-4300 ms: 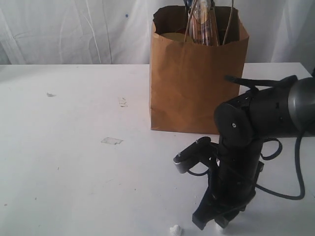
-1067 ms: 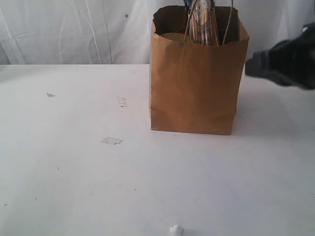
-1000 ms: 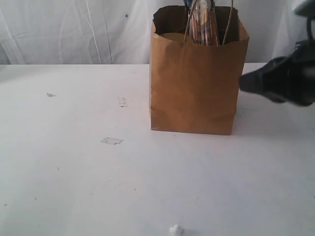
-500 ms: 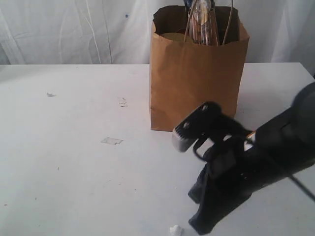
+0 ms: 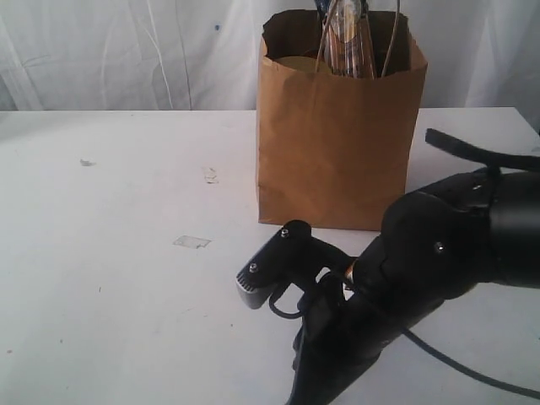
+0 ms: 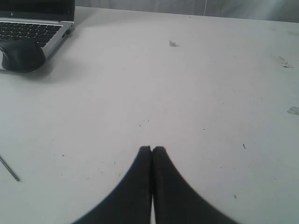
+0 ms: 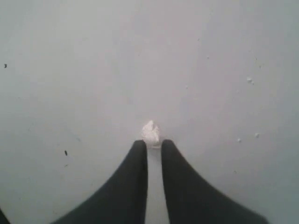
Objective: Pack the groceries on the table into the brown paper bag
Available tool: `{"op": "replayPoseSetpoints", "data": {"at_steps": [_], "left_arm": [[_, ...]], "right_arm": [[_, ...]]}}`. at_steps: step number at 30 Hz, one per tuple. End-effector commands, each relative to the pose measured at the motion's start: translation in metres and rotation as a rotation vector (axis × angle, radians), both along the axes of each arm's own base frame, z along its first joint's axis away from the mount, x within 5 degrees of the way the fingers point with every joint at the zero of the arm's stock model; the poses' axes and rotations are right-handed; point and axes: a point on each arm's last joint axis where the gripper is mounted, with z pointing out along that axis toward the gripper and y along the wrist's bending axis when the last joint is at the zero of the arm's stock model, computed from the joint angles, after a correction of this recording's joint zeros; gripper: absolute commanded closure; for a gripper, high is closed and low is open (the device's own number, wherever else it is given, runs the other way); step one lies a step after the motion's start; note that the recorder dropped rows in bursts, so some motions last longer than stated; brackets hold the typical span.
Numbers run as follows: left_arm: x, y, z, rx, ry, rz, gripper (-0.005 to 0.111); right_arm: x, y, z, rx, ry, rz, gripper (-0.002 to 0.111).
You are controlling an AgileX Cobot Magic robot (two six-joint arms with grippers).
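The left gripper (image 6: 152, 149) hangs over bare tabletop (image 6: 196, 93), its jaws pressed together with nothing between them. In its wrist view a laptop (image 6: 35, 21) and a dark mouse (image 6: 21, 55) lie at the tabletop's far corner, well apart from the gripper.

In the exterior view, a paper scrap (image 5: 191, 242) lies flat on the left half of the tabletop (image 5: 110, 295), with a small pale crumb (image 5: 210, 175) farther back, nearer the bag.

The bag (image 5: 337, 143) stands upright at the back, right of the middle, with its mouth open. The spaghetti packet (image 5: 346, 42) rises out of the top between the thin handles (image 5: 391, 38). No groceries lie loose on the tabletop in any view.

In front of the bag, to the right, the black right arm (image 5: 439, 261) bends down to the near edge, and its wrist camera (image 5: 257, 283) juts out to the left. The right gripper (image 7: 154, 142) points down at the tabletop, its jaws a narrow gap apart. A white lump (image 7: 151, 132) sits right at the fingertips (image 7: 139, 145), in the mouth of that gap.
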Motion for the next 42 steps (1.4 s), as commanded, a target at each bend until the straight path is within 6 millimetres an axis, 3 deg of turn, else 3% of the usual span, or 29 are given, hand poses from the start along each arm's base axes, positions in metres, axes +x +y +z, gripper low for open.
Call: {"op": "replayPoseSetpoints", "data": {"at_steps": [1, 4, 19, 23, 28, 31, 36, 39, 42], "left_arm": [[0.000, -0.001, -0.001, -0.006, 0.002, -0.006, 0.107], [0.000, -0.001, -0.001, -0.006, 0.002, -0.006, 0.107], [0.000, -0.001, -0.001, -0.006, 0.002, -0.006, 0.107], [0.000, -0.001, -0.001, -0.006, 0.002, -0.006, 0.107], [0.000, -0.001, -0.001, -0.006, 0.002, -0.006, 0.107], [0.000, -0.001, -0.001, -0.006, 0.002, -0.006, 0.107], [0.000, -0.001, -0.001, -0.006, 0.002, -0.006, 0.107], [0.000, -0.001, -0.001, -0.006, 0.002, -0.006, 0.107], [0.000, -0.001, -0.001, -0.006, 0.002, -0.006, 0.107]], "right_arm": [[0.001, 0.004, -0.015, -0.027, 0.047, 0.001, 0.077], [0.003, 0.007, -0.024, -0.036, 0.073, -0.014, 0.069], [0.011, 0.015, -0.053, -0.048, 0.103, -0.062, 0.069], [0.009, 0.016, -0.051, -0.066, 0.138, -0.051, 0.079], [0.011, 0.022, -0.037, -0.086, 0.194, -0.019, 0.106], [0.013, 0.026, -0.018, -0.051, 0.172, -0.011, 0.108], [0.009, 0.010, 0.040, 0.064, 0.004, -0.008, 0.108], [0.013, -0.021, 0.085, 0.108, -0.215, -0.112, 0.108], [0.026, -0.073, 0.133, 0.125, -0.535, -0.354, 0.108]]}}
